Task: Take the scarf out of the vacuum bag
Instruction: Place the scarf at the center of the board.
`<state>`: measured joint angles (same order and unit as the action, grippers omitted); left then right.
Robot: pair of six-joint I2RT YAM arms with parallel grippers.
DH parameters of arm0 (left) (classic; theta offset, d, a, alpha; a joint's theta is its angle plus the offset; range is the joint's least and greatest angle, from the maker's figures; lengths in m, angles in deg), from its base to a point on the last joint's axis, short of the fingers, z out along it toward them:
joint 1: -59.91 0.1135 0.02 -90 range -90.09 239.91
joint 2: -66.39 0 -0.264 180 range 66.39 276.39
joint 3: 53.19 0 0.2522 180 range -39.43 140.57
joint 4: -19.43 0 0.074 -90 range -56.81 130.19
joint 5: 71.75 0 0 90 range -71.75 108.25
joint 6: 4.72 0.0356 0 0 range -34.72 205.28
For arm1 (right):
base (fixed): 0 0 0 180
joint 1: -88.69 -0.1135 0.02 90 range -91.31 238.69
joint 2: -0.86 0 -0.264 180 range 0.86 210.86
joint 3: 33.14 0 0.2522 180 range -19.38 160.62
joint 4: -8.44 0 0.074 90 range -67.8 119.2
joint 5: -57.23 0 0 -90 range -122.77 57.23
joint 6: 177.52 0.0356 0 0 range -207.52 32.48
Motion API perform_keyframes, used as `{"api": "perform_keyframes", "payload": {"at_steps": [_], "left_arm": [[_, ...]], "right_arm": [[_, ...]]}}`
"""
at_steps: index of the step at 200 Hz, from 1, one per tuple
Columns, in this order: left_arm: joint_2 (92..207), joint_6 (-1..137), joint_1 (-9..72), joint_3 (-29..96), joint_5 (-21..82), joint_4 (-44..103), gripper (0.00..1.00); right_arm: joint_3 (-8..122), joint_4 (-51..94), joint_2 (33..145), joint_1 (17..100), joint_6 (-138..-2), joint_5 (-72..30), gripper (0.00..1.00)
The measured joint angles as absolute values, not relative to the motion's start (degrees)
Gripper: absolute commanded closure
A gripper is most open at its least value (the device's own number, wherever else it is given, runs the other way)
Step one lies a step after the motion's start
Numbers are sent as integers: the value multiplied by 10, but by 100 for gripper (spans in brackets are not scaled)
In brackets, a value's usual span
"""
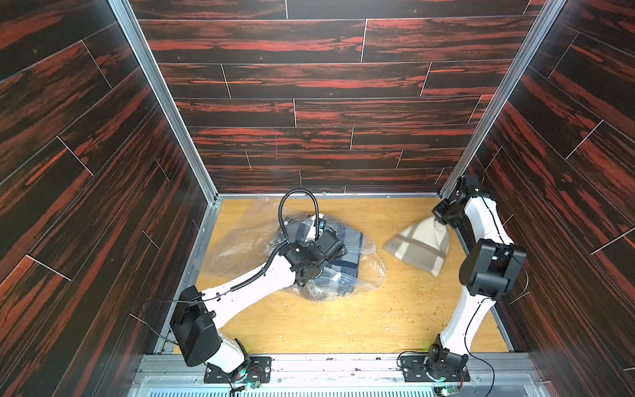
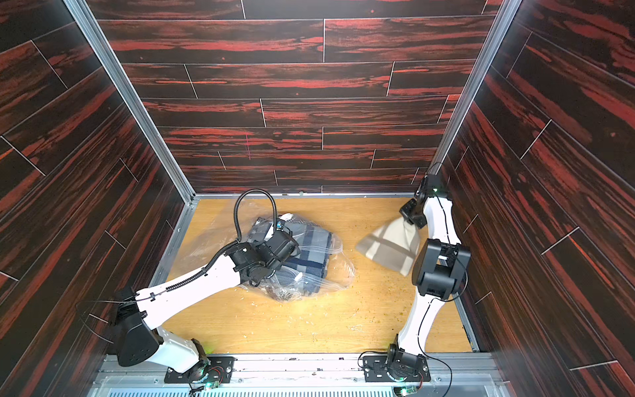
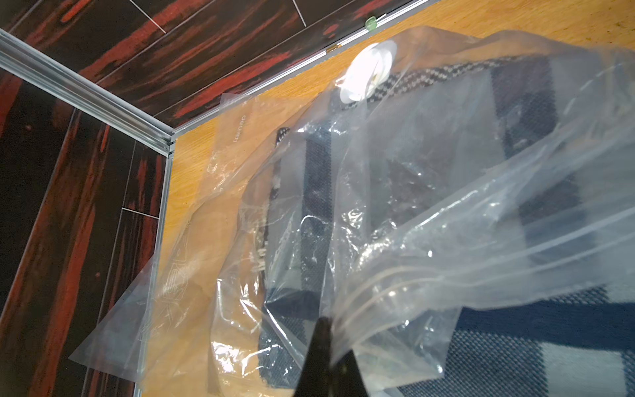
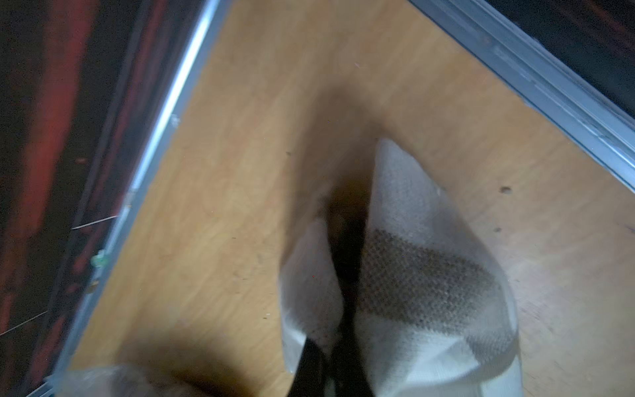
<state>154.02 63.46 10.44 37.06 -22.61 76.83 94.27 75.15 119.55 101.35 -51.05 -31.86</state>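
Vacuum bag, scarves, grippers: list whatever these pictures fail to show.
1. Fingers of the left gripper: under its own wrist in both top views; cut by the frame edge in the left wrist view.
2. Fingers of the right gripper: buried in the cream scarf, blurred right wrist view.
3. Print on the vacuum bag: too small, left wrist view.
4. Part of the blue plaid scarf: under the left arm, top views.

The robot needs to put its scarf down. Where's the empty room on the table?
Widest bare table: the near strip in front of the bag, between left arm and right arm. Also the far strip by the back wall, between bag and beige scarf. Crowded: far left, where bag and left arm lie.
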Motion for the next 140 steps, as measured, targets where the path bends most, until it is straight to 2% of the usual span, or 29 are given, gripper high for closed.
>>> {"api": "perform_keyframes", "payload": {"at_steps": [42,101,140], "left_arm": [[1540,635,109,370,-223,766,100],[1540,634,109,370,-223,766,100],[1540,634,110,370,-224,766,100]], "right_arm": [[1015,785,1228,1017,-533,-315,100],[989,790,1262,1023,-540,-319,100],[918,762,1258,1028,-532,-315,100]]}}
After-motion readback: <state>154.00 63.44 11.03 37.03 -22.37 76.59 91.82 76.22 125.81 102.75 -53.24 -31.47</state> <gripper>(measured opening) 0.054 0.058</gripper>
